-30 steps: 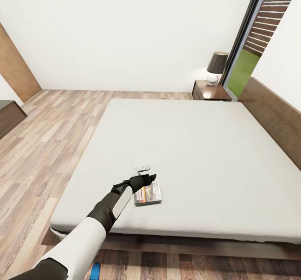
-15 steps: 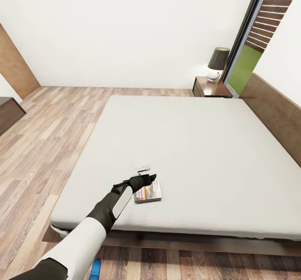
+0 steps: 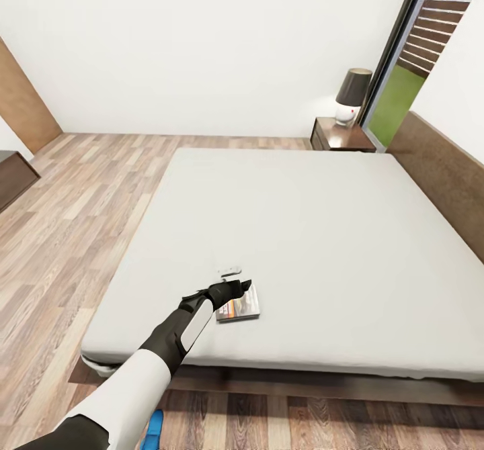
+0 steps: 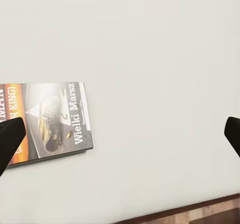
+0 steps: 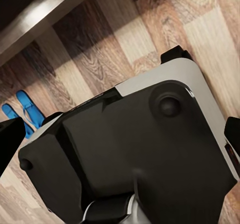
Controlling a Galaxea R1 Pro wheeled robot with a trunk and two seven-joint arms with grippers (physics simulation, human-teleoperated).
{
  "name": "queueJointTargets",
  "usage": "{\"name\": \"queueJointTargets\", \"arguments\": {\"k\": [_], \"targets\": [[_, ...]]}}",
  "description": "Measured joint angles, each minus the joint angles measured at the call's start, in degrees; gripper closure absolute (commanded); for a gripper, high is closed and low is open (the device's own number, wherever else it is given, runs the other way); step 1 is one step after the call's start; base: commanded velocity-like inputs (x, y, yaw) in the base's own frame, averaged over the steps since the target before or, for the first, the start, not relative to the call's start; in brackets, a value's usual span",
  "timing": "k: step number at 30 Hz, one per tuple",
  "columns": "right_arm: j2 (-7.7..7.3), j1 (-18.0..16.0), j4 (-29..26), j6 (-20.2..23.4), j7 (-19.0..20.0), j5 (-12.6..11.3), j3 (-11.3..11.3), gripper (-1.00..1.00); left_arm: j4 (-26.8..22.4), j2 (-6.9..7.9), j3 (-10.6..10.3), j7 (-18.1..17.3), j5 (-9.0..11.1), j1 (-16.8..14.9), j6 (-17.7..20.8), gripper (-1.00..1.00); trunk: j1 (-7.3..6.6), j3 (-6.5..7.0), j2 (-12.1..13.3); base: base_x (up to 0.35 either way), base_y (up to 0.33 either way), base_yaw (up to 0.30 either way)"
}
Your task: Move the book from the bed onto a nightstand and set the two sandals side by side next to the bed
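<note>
Bedroom, bed (image 3: 323, 235): book (image 3: 239, 310) lies flat; my left gripper (image 3: 232, 287) spread wide over it, nothing held.

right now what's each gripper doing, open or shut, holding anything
Left gripper: open, empty, over the grey mattress beside the dark paperback book.
Right gripper: open, empty, above the robot's black base.
</note>
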Motion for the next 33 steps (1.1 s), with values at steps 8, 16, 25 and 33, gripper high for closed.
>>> {"name": "queueJointTargets", "arguments": {"k": [8,16,25,33], "targets": [[0.00,0.00,0.00,0.00,0.04,0.00,0.00,-1.00,0.00,0.00,0.05,0.00,0.00,-0.01,0.00,-1.00,0.00,-0.72,0.00,0.000,0.000,0.000],[0.00,0.00,0.00,0.00,0.00,0.00,0.00,-1.00,0.00,0.00,0.05,0.00,0.00,0.00,0.00,-1.00,0.00,-1.44,0.00,0.000,0.000,0.000],[0.00,0.00,0.00,0.00,0.00,0.00,0.00,-1.00,0.00,0.00,0.05,0.00,0.00,0.01,-0.02,-1.00,-0.03,-1.83,-0.01,0.089,0.000,0.000],[0.00,0.00,0.00,0.00,0.01,0.00,0.00,-1.00,0.00,0.00,0.01,0.00,0.00,0.00,-0.05,-1.00,-0.01,-1.84,-0.01,0.084,0.000,0.000]]}}
